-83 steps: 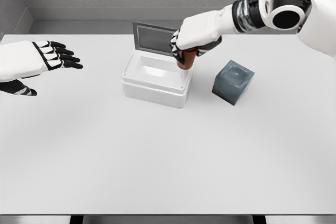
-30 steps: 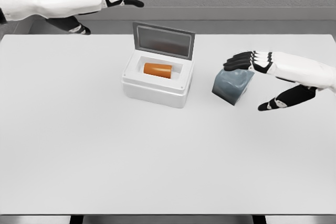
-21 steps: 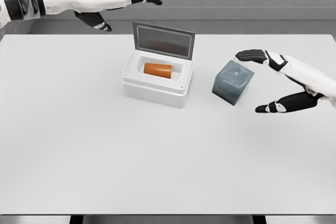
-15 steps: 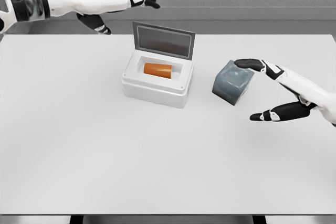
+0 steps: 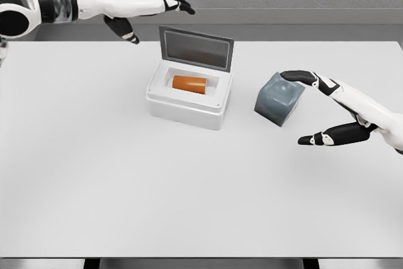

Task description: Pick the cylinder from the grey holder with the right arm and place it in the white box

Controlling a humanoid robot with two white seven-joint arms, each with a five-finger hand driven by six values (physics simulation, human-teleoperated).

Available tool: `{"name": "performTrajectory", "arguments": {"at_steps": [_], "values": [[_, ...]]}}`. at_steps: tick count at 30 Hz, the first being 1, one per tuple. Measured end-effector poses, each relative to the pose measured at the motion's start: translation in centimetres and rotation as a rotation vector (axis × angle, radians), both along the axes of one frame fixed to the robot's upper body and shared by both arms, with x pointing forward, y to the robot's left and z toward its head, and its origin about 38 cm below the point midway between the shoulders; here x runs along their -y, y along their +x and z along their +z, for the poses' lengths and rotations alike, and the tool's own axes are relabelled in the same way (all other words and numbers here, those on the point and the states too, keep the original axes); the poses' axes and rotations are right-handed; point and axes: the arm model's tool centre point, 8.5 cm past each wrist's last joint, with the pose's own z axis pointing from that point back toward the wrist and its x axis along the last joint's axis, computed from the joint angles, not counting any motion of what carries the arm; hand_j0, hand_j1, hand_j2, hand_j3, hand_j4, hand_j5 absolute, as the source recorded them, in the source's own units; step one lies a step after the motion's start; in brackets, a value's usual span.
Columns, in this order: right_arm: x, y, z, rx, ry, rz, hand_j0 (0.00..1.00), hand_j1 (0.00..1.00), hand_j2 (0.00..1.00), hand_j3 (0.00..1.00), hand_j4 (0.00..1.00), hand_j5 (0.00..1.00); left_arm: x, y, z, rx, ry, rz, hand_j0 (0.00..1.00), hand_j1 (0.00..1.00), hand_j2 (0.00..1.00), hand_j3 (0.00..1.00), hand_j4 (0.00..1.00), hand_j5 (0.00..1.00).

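Right robot hand (image 5: 352, 108) (empty) well right of boxed cylinder (image 5: 189, 84)

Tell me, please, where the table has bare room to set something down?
The whole near half of the table is bare, as is the stretch left of the white box. The gap between box and grey holder is narrow.

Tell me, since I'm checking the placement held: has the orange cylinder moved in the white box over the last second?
No. The orange cylinder lies on its side in the white box, at the same spot below the open lid.
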Motion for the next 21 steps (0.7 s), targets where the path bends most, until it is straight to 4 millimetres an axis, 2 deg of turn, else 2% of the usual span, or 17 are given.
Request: {"name": "performTrajectory", "arguments": {"at_steps": [18,21], "values": [[0.0,0.0,0.0,0.001,0.0,0.001,1.0,1.0,1.0,1.0,1.0,1.0,0.3,2.7,-1.1,0.007,0.064,0.074,1.0,1.0,1.0,1.0,1.0,1.0],[0.0,0.0,0.0,0.001,0.0,0.001,1.0,1.0,1.0,1.0,1.0,1.0,0.1,3.3,-1.8,0.003,0.087,0.099,1.0,1.0,1.0,1.0,1.0,1.0]]}}
